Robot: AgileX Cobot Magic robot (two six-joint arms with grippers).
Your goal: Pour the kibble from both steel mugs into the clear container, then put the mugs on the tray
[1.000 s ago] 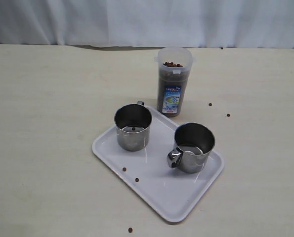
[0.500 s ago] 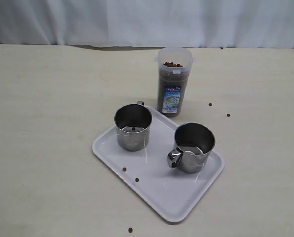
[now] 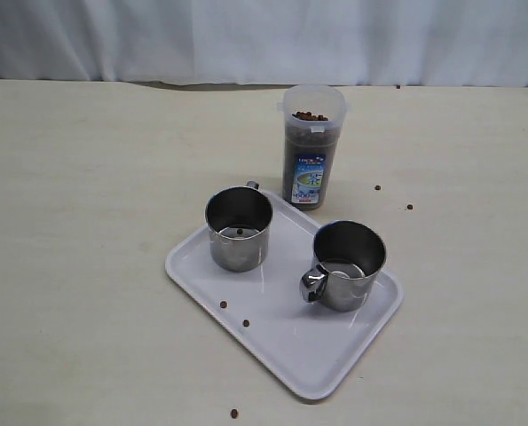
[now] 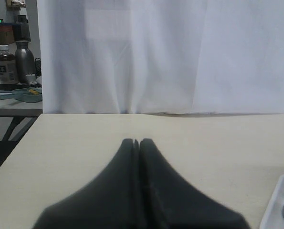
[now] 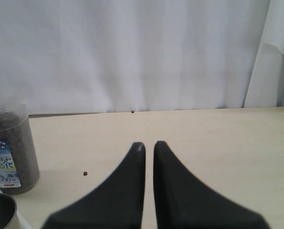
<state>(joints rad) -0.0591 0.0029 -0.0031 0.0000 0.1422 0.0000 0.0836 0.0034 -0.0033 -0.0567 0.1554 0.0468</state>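
Both steel mugs stand upright on the white tray (image 3: 281, 333): one (image 3: 239, 229) at its far left, the other (image 3: 348, 264) at its right with the handle toward the camera. Neither holds more than a stray pellet. Just behind the tray stands the clear container (image 3: 311, 146), filled with kibble (image 3: 310, 115) almost to the rim. Neither gripper shows in the exterior view. My left gripper (image 4: 137, 141) is shut and empty, well above bare table, with the tray's corner (image 4: 275, 210) at the frame's edge. My right gripper (image 5: 149, 144) is shut to a narrow slit, empty, with the container (image 5: 10, 148) off to one side.
Loose pellets lie on the tray (image 3: 224, 304) and on the table in front of it (image 3: 234, 414) and right of the container (image 3: 377, 188). A white curtain (image 3: 264, 35) closes off the table's far edge. A side table with bottles (image 4: 8, 62) stands beyond the table's left end.
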